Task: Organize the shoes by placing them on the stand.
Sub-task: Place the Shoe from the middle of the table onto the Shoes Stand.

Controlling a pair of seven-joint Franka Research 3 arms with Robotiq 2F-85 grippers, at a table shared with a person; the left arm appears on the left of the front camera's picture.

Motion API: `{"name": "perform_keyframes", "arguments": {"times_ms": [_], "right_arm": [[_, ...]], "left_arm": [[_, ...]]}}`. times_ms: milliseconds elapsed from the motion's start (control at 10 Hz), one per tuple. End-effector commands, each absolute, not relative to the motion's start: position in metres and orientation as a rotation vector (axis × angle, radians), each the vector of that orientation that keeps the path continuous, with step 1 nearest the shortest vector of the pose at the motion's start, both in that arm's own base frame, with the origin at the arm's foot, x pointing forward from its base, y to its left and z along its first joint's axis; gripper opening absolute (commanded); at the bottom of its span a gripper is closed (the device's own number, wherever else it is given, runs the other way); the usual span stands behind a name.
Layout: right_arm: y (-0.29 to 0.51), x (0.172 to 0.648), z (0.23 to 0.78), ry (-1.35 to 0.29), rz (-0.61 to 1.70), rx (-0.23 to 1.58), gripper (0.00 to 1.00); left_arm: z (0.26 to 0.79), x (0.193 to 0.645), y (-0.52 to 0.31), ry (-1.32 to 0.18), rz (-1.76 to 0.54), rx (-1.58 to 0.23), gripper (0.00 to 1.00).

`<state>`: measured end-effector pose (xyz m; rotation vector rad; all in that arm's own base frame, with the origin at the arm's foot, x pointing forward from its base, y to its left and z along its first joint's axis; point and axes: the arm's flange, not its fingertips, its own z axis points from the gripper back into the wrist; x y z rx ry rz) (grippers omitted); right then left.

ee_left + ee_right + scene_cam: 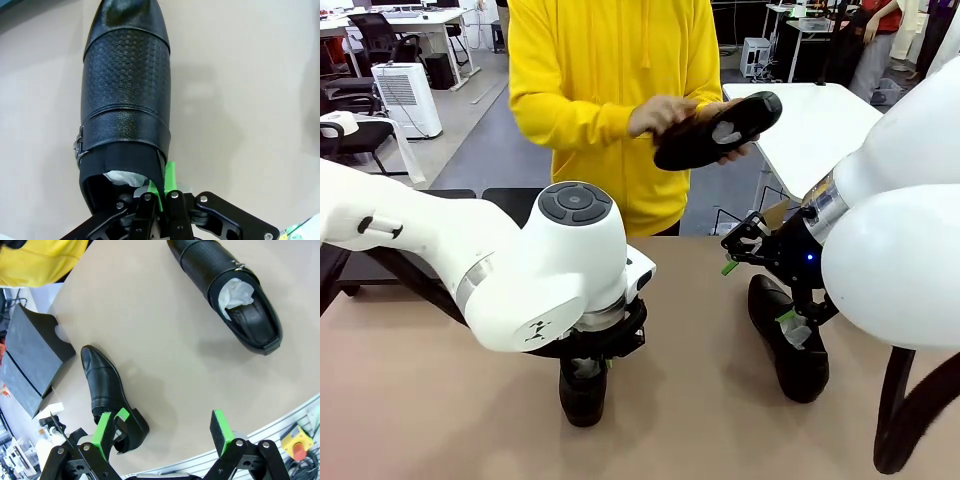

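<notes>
My left tool (161,187) is pinching the collar of the buckled shoe (125,90), low centre in its wrist view, on the bench (250,100); my right tool (162,432) hangs spread. The grasp seems made: next I must lift it toward the stand (30,355), at the right wrist view's left edge.

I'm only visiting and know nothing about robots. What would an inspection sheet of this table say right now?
Surface: tan, smooth tabletop.
Job's things: gripped shoe held at its opening rim; paper-stuffed shoe lying free; raised shoe in the person's hands; stand past the table edge, no shoes on its visible part.
Clutter: nothing seen.
Grippers: left claw shut on the gripped shoe; right claw open, holding nothing.
Cables: black hose looping beside the right arm.
Surroundings: person in a yellow top, white appliance, office chair.
</notes>
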<state>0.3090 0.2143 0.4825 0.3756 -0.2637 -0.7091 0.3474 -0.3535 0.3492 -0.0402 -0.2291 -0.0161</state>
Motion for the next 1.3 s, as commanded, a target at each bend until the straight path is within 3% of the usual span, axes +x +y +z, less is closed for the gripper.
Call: {"name": "perform_keyframes", "arguments": {"times_ms": [0, 300, 500, 600, 900, 1100, 1200], "right_arm": [[0.215, 0.311, 0.482, -0.276, -0.685, 0.379, 1.00], [0.215, 0.311, 0.482, -0.276, -0.685, 0.379, 1.00], [0.215, 0.311, 0.482, -0.276, -0.685, 0.379, 1.00], [0.215, 0.311, 0.482, -0.276, -0.685, 0.379, 1.00], [0.215, 0.311, 0.482, -0.276, -0.685, 0.379, 1.00], [0.215, 0.311, 0.482, -0.276, -0.685, 0.379, 1.00], [0.215, 0.311, 0.482, -0.276, -0.685, 0.379, 1.00]], "left_arm": [[0.345, 0.347, -0.348, -0.210, 0.002, -0.009, 0.00], [0.429, 0.311, -0.306, -0.159, -0.001, -0.138, 0.00], [0.484, 0.298, -0.258, -0.223, 0.044, -0.203, 0.00], [0.511, 0.298, -0.227, -0.328, 0.070, -0.216, 0.00], [0.546, 0.339, -0.139, -0.606, 0.051, -0.180, 0.00], [0.538, 0.382, -0.085, -0.669, 0.057, -0.218, 0.00], [0.534, 0.398, -0.062, -0.670, 0.044, -0.148, 0.00]]}}
